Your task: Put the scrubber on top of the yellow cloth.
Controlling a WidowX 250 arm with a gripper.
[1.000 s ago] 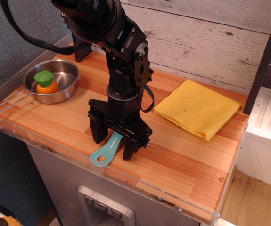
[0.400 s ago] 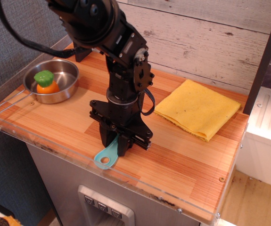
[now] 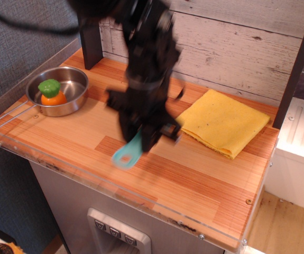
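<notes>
My gripper (image 3: 140, 136) is shut on the scrubber (image 3: 127, 153), a teal brush whose flat handle with a hole hangs down and to the left below the fingers. Its bristle head is hidden inside the gripper. The scrubber is lifted above the wooden table (image 3: 194, 180). The arm is blurred with motion. The yellow cloth (image 3: 223, 122) lies folded flat at the right, just right of the gripper.
A steel bowl (image 3: 75, 82) with a long handle sits at the back left and holds an orange and green toy (image 3: 51, 92). A plank wall runs behind the table. A clear plastic lip lines the front edge.
The gripper closed on the scrubber, then lifted it off the table and moved up and right toward the yellow cloth.
</notes>
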